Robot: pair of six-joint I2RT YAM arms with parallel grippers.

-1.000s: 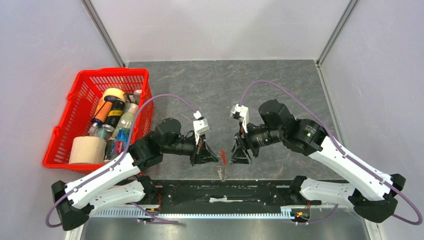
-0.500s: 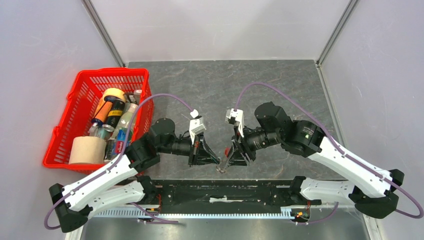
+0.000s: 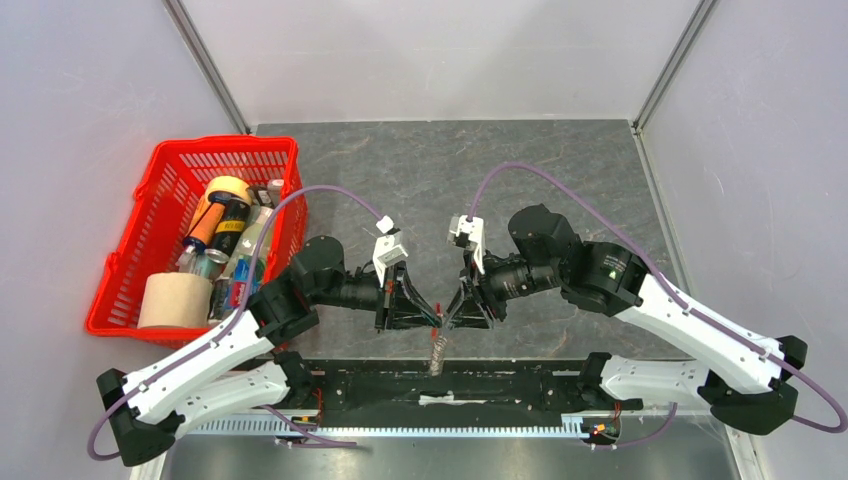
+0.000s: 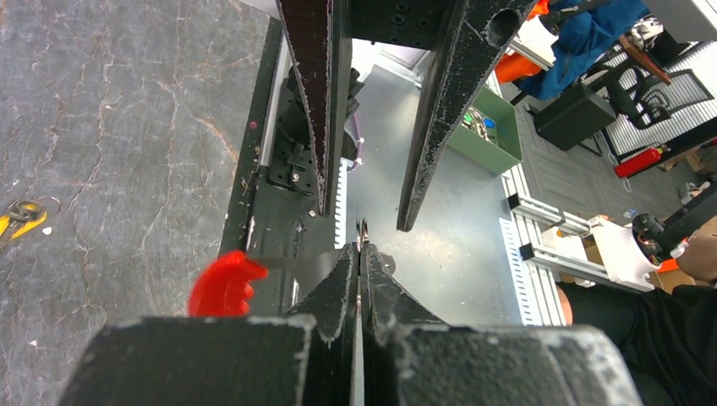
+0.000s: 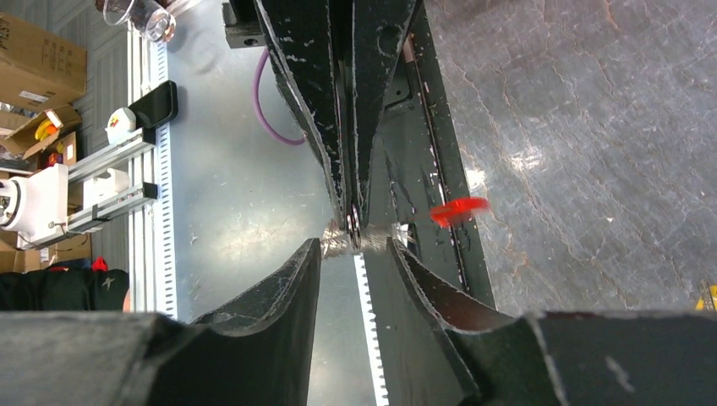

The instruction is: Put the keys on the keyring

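My left gripper (image 3: 430,318) is shut on the keyring (image 4: 363,230), whose thin metal edge pokes out between its tips (image 4: 360,249). The ring's red part (image 4: 224,283) sticks out to one side and also shows in the right wrist view (image 5: 457,211). A silvery bunch of keys (image 3: 437,350) hangs below the tips, over the table's near edge, and shows blurred in the right wrist view (image 5: 334,245). My right gripper (image 3: 453,312) is open, its jaws (image 5: 355,245) on either side of the ring and the left tips. A brass-yellow key (image 4: 21,216) lies on the table.
A red plastic basket (image 3: 225,143) with bottles, cans and a paper roll stands at the left. The black mounting rail (image 3: 450,385) runs along the near edge under the grippers. Grey walls close in the table.
Both grippers have moved toward each other and slightly nearer. My open right gripper now straddles the left tips and the ring. The key bunch hangs a little higher.
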